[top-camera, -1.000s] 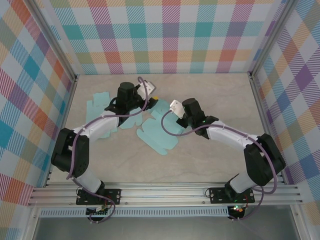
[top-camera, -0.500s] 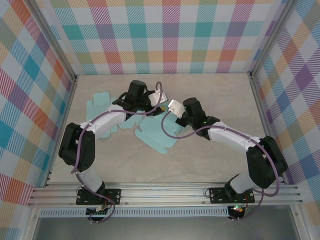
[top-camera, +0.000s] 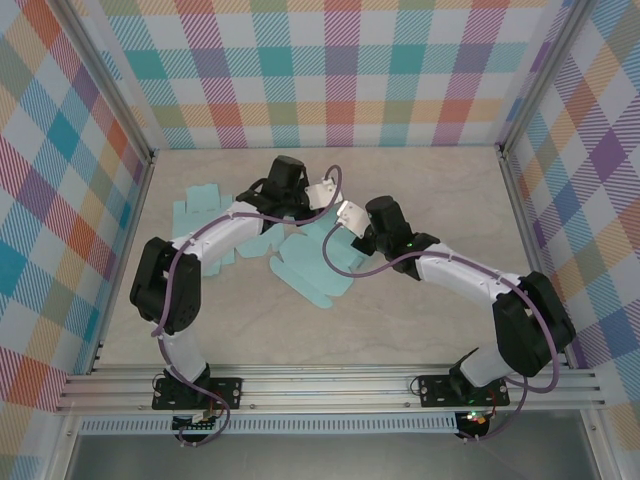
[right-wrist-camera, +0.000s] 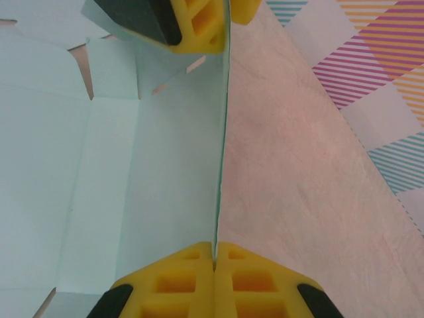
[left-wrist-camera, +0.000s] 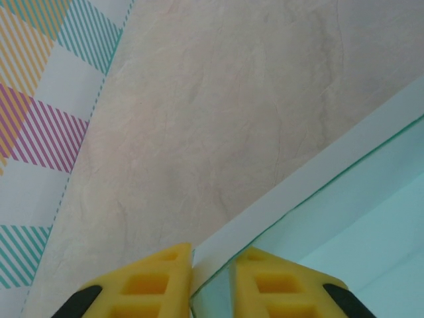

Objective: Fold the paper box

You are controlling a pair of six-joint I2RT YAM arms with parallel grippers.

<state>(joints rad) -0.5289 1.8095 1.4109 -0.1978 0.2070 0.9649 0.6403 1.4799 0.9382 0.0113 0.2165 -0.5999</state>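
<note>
The paper box (top-camera: 315, 268) is a flat teal cut-out lying mid-table, with one flap raised upright at its far edge. My right gripper (top-camera: 347, 215) is shut on that flap; in the right wrist view its yellow fingertips (right-wrist-camera: 215, 248) pinch the thin edge of the box (right-wrist-camera: 99, 165). My left gripper (top-camera: 322, 195) is closing on the same flap farther along. In the left wrist view its jaws (left-wrist-camera: 212, 255) stand close on either side of the pale flap edge of the box (left-wrist-camera: 351, 218). The left gripper's fingers (right-wrist-camera: 199, 26) also appear at the top of the right wrist view.
More teal cut-outs (top-camera: 200, 210) lie flat at the left of the table. Checkered walls (top-camera: 340, 70) enclose the table on three sides, with metal posts at the corners. Bare table (top-camera: 300, 330) lies in front of the box.
My left arm has swung right to the raised flap, and its jaws are closing around it. The right gripper has stayed shut on the flap.
</note>
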